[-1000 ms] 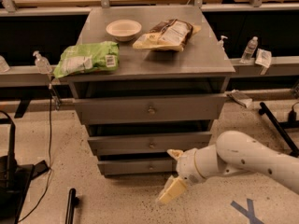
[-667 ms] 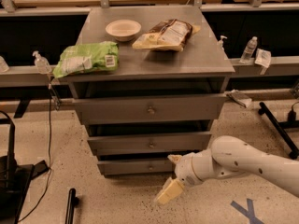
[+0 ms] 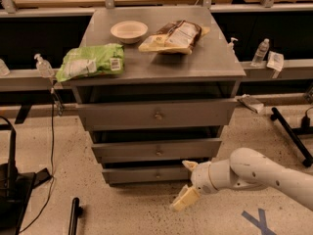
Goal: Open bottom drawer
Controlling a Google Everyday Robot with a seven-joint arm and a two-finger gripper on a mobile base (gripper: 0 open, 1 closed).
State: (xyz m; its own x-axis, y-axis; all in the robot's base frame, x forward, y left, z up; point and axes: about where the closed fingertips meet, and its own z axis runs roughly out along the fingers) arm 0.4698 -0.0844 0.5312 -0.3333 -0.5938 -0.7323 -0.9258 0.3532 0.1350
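The white arm (image 3: 264, 173) enters from the frame's 4 o'clock edge and reaches left, low over the speckled floor, its wrist ending in the gripper (image 3: 187, 182) at about 5 o'clock from the cabinet (image 3: 200, 60). The claw's cream fingers (image 3: 185, 199) stand well apart, holding nothing: one points up by the right end of the bottom drawer (image 3: 142, 175), the other hangs down toward 7 o'clock above the floor. The bottom drawer is the lowest and narrowest of the three grey fronts, directly at 9 o'clock from the gripper. On the cabinet top, a green bag (image 3: 90, 61) carries a white barcode label and a brown-and-yellow bag (image 3: 173, 35) a white panel; neither one's print is readable. A blue X (image 3: 259, 222) marks the floor at 5 o'clock.
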